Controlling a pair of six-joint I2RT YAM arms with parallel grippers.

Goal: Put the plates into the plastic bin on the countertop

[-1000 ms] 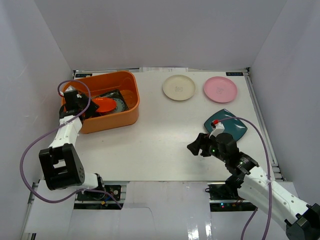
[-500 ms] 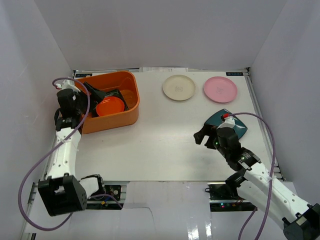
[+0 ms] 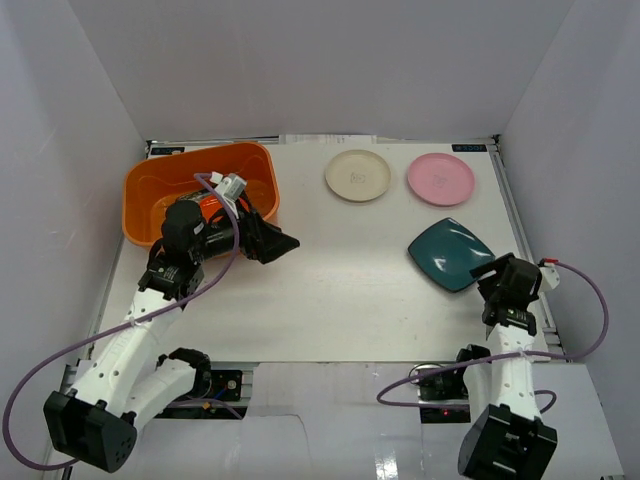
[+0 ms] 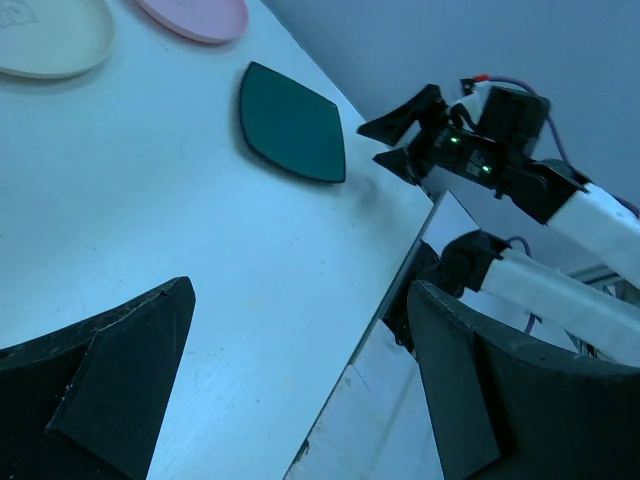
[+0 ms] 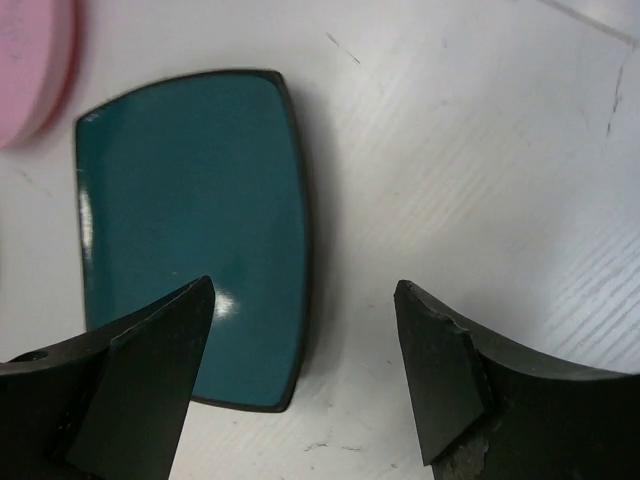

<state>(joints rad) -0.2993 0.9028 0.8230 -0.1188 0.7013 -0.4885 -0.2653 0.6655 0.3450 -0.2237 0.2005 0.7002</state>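
The right claw point(image 3: 497, 277) sits at the near right of the bench point(image 3: 340, 290), its two fingers spread wide with nothing between them. In its own wrist view it point(image 5: 302, 292) looks down on the near edge of the teal square plate point(image 5: 190, 230), and the plate's dark rim runs through the gap between the fingers. I cannot tell from that view whether either finger touches the plate. From above, the teal plate point(image 3: 450, 255) lies flat on the bench just beyond this claw, turned corner-on, well apart from the plastic bin point(image 3: 150, 190).

The left claw point(image 3: 275, 235) is farther in and to the left, held just beside the bin's near right corner and pointing towards the right side of the bench. It is released too. Its wrist view shows the claw point(image 4: 300, 295) wide open over bare white surface, gripping nothing, with the teal plate point(image 4: 292, 125) and the right arm point(image 4: 500, 150) across from it.

The orange bin stands at the far left of the bench. The left arm covers much of its inside, so its contents are hard to make out.

Farthest back, the cream round plate point(image 3: 357, 175) and the pink round plate point(image 3: 440, 178) lie side by side on the bench, near each other but apart, both outside the bin.
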